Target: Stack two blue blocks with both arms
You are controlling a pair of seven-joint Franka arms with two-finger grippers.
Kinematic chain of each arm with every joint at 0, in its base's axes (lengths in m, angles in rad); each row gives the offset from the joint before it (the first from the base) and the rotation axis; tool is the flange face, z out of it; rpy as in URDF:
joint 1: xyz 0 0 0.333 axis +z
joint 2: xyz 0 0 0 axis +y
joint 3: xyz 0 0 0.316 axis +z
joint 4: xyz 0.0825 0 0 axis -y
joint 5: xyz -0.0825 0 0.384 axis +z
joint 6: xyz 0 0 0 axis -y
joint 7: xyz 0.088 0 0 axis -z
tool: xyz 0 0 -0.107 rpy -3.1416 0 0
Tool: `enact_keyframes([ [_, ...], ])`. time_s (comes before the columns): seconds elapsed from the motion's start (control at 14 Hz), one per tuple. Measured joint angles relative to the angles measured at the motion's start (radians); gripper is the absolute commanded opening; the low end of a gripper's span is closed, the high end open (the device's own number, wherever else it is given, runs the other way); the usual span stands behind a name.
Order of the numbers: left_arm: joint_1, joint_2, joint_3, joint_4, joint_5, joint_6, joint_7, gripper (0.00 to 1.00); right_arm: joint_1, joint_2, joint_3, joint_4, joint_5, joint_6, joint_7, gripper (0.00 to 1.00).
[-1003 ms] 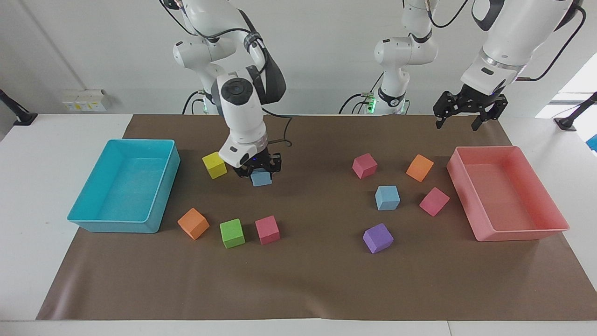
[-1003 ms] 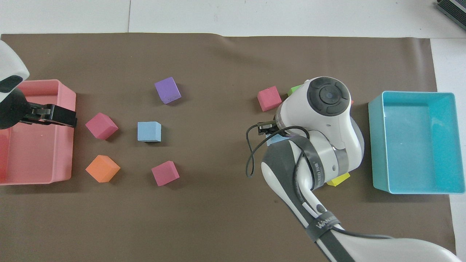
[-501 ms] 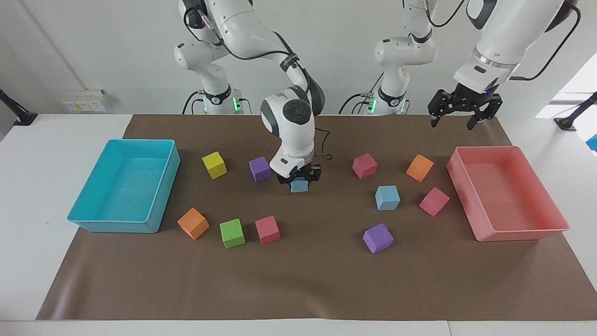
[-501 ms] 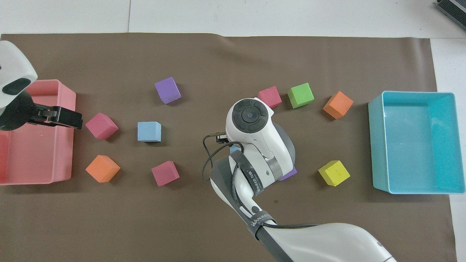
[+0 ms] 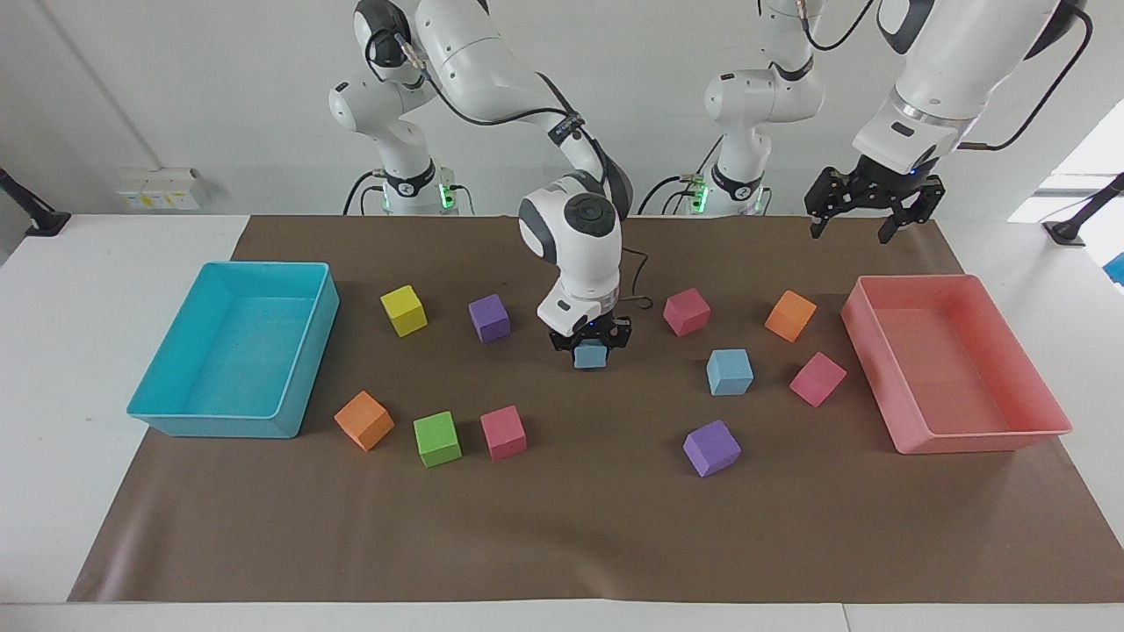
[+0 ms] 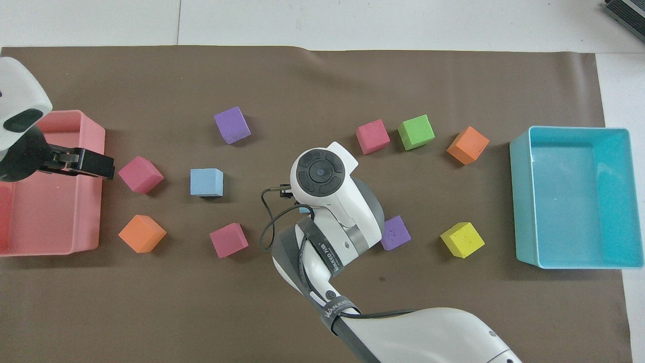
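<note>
Facing view shows the right gripper (image 5: 590,344) hanging over the middle of the brown mat (image 5: 562,544), its fingers clamped on a light sky-blue block (image 5: 591,355) that is held clear of the mat. A second ago this gripper and its block were much closer to the turquoise tray's end, just beside the yellow cube (image 5: 404,310); half a second ago they were next to the purple cube (image 5: 489,317), and now they have travelled farther toward the left arm's end. The overhead view hides nearly all of the carried block under the arm's wrist.

The second blue block (image 5: 730,371) sits flat on the mat toward the pink tray's (image 5: 983,434) end, unmoved, square to the mat edges, matte and foam-like, with a pink cube (image 5: 817,378) just beside it and another purple cube (image 5: 711,448) farther from the robots.

The left gripper (image 5: 874,204) waits, raised over the pink tray's end of the mat, jaws spread wide and empty; it has drifted slightly since earlier.
</note>
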Motion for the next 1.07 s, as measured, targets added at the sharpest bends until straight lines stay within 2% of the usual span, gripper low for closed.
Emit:
enact_keyframes([
  [0.64, -0.070, -0.002, -0.008, 0.000, -0.002, 0.015, -0.002, 1.00, 0.000, 0.019, -0.001, -0.007, 0.000, 0.013, -0.062, 0.00],
  [0.86, -0.072, 0.002, -0.007, -0.017, -0.003, 0.058, -0.002, 1.00, 0.000, 0.029, -0.002, -0.008, 0.001, 0.013, -0.050, 0.00],
  [1.07, -0.088, 0.007, -0.008, -0.075, -0.006, 0.130, -0.008, 1.00, 0.000, 0.030, -0.002, -0.009, 0.002, 0.013, -0.041, 0.00],
])
